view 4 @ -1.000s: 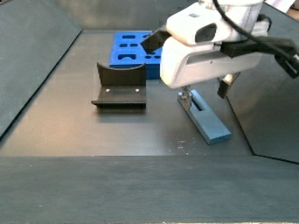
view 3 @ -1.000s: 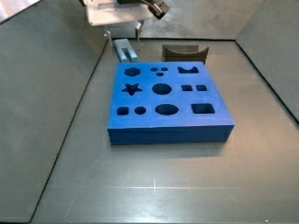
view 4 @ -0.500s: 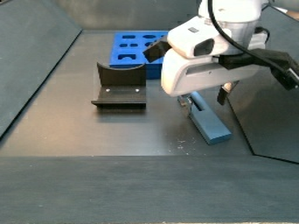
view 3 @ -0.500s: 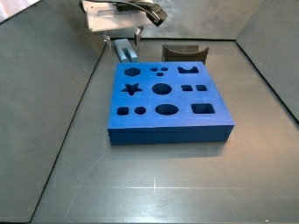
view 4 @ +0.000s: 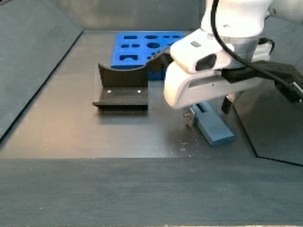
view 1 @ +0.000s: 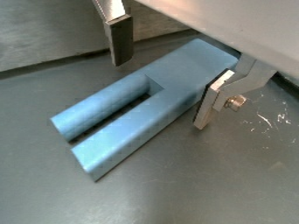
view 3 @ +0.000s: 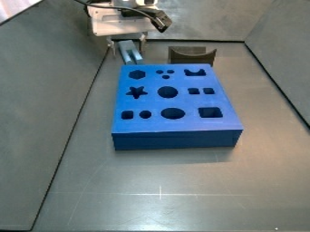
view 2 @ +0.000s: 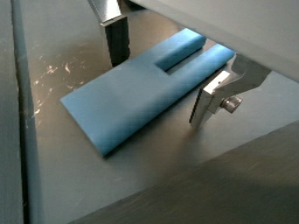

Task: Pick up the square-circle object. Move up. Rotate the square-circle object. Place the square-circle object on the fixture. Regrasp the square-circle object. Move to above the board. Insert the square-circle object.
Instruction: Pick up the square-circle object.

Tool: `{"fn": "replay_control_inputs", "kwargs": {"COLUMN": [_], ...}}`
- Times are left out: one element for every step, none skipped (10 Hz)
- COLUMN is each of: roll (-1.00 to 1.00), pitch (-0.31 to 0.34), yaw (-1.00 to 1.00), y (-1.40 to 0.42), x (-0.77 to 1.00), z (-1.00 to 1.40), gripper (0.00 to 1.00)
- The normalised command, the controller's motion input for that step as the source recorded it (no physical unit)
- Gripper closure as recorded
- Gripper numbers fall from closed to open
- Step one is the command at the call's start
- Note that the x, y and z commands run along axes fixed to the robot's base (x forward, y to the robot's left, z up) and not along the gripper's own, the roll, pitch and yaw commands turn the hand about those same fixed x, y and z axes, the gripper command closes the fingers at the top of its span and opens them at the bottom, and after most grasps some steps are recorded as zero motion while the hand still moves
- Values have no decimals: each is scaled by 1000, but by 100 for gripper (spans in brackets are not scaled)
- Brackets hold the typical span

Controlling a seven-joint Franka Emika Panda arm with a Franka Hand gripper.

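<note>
- The gripper (view 1: 170,74) hung released, its fingers (view 1: 118,39) standing either side of the square-circle object (view 1: 146,101) without touching it.
- The square-circle object lay flat on the floor directly beneath, its long axis crossing the line between the fingers.

the hand (view 1: 166,74) straddles the square-circle object (view 1: 145,103) lying on the floor beside the board (view 3: 173,101).

A dark grey floor (view 3: 158,190) is seen, faintly scuffed. It is enclosed by grey walls (view 4: 130,13), evenly lit.
</note>
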Motion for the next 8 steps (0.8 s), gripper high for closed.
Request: {"fn": "replay_control_inputs", "kwargs": {"roll": [-237, -261, -269, -106, 0, 0, 0, 0], "pitch": [-143, -154, -246, -154, 0, 0, 0, 0], "yaw": [-6, 0, 0, 31, 0, 0, 0, 0], "y": [40, 0, 0, 0, 0, 0, 0, 0], "x": [0, 0, -71, -60, 0, 0, 0, 0], "z": [-657, -580, -411, -123, 0, 0, 0, 0], "gripper": [0, 0, 0, 0, 0, 100, 100, 100]}}
